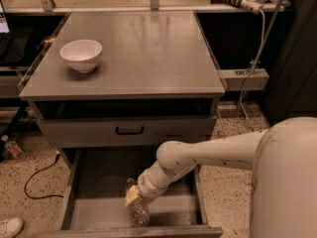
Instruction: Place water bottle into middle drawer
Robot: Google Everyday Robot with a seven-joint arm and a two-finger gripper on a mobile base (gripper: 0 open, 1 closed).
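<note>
Claw [134,198] low inside middle drawer [94,209], near front wall, fingers closed around water bottle [140,213]. Bottle tilted, lower end at drawer floor. Closed drawer front [89,131] above. White bowl [81,54] on bench [148,48], far left.

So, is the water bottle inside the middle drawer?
No: the water bottle is within the walls of the middle drawer, the gripper clamped on it.

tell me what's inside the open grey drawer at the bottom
A small clear ribbed plastic water bottle sits low in the wide grey drawer, near its front, with the gripper on its middle. The white arm hides the floor's right rear part.
</note>
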